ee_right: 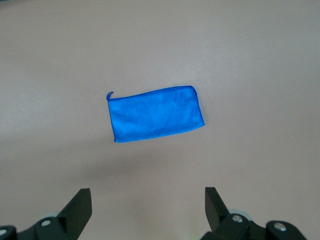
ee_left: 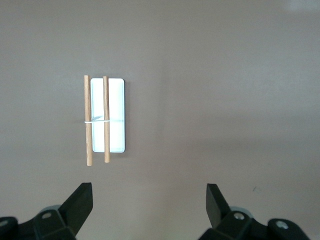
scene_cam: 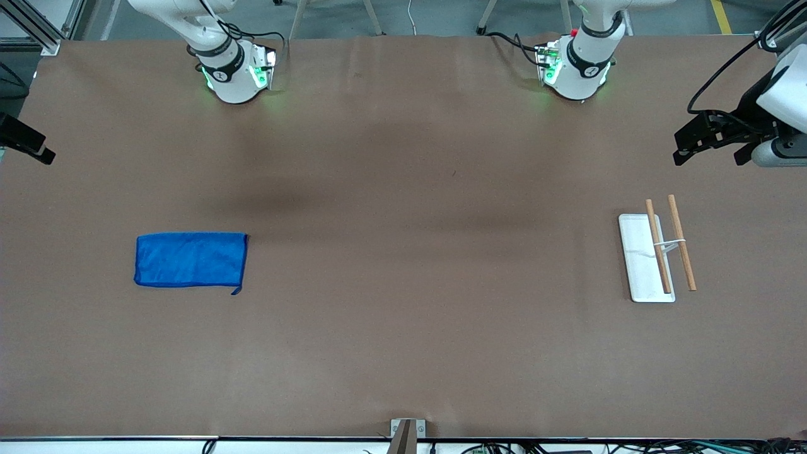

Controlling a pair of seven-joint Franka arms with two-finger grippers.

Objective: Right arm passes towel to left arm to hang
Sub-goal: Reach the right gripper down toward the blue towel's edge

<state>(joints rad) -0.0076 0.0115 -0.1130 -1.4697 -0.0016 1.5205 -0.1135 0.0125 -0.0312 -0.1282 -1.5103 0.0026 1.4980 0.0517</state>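
Observation:
The blue towel (scene_cam: 190,260) lies flat on the brown table toward the right arm's end, with its small loop at one corner. It also shows in the right wrist view (ee_right: 156,113). My right gripper (ee_right: 147,196) hangs high over the table beside the towel, open and empty. Only a black part of it (scene_cam: 28,144) shows at the edge of the front view. My left gripper (ee_left: 149,192) is open and empty, high over the left arm's end of the table (scene_cam: 706,150).
A white tray (scene_cam: 640,252) with two wooden rods (scene_cam: 682,243) on a wire stand sits toward the left arm's end, also in the left wrist view (ee_left: 116,115). The two arm bases (scene_cam: 233,72) (scene_cam: 577,66) stand along the table's edge farthest from the camera.

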